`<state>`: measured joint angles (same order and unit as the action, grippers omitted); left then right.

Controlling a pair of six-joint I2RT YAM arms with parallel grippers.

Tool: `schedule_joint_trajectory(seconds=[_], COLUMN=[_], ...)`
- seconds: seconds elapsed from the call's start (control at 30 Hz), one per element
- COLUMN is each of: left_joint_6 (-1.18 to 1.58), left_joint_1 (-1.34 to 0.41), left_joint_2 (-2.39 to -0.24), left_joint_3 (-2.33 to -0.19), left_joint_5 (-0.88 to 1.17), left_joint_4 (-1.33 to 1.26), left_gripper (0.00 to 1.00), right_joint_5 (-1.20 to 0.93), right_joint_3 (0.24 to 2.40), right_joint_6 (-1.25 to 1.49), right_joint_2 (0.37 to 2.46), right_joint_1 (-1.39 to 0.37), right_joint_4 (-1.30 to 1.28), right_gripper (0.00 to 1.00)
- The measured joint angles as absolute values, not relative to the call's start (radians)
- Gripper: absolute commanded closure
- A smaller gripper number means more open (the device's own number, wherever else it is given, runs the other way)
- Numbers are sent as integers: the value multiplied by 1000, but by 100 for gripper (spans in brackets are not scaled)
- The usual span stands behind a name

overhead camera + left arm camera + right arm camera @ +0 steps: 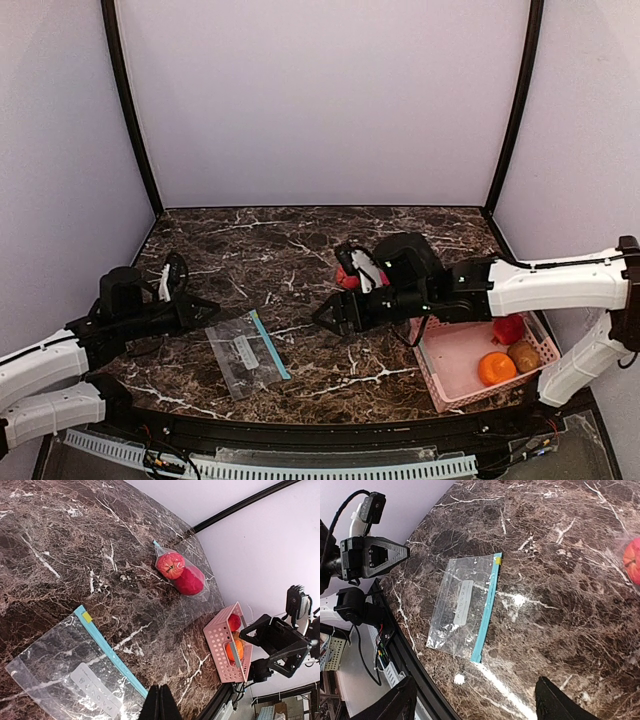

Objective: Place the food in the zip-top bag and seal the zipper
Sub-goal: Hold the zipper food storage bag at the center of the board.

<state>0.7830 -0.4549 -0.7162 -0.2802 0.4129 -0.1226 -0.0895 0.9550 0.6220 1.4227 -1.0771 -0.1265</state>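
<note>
An orange fruit point(496, 368) and a red fruit point(509, 328) lay in the pink basket point(455, 352) at the right of the table point(300, 240), beside a brownish piece point(524, 355). A pair of red fruits point(171, 565) lay near the table's middle, seemingly already wrapped in clear film. The zip-top bag point(245, 352) lay flat and empty near the front edge, its blue zipper strip point(487, 607) turned toward the right arm.

Judging from this, the step in hand was readying the bag's mouth before any fruit went in. Doing it well would have called for a low, shallow approach to the zipper edge and a pinch on the upper film only. The other arm would have had to pin the bag so it could not slide on the smooth marble.

The right end effector point(325, 315) hovered with its fingers apart and nothing between them. It pointed at the zipper from over bare table, near the bag but clear of it. The basket fruit sat well apart behind it, and the wrapped pair lay just beyond its wrist. The left end effector point(160, 700), fingers pressed together on nothing, hung just beside the bag's far left corner. Whether it touched the film could not be told.
</note>
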Motion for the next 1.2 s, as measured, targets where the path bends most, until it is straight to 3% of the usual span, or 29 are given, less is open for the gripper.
schedule_joint_trajectory(seconds=[0.23,0.47,0.9,1.2], left_joint_6=[773,801,842,881], left_joint_1=[-458,-458,-458,-458], left_joint_2=[-748,-826,-848,-912], left_joint_3=[-347,-347,-265,-225], left_joint_5=[299,219,197,251], left_joint_4=[34,165,203,72], left_gripper=[64,45,42,42], right_joint_5=[-46,-130,-231,-262], right_joint_3=[1087,1170,1341,1431], right_joint_6=[661,690,703,717], right_joint_2=[1594,1765,1991,2103], right_joint_1=[-1109,-1131,-1155,-1157], right_joint_4=[-112,-113,-120,-129], right_gripper=[24,27,31,33])
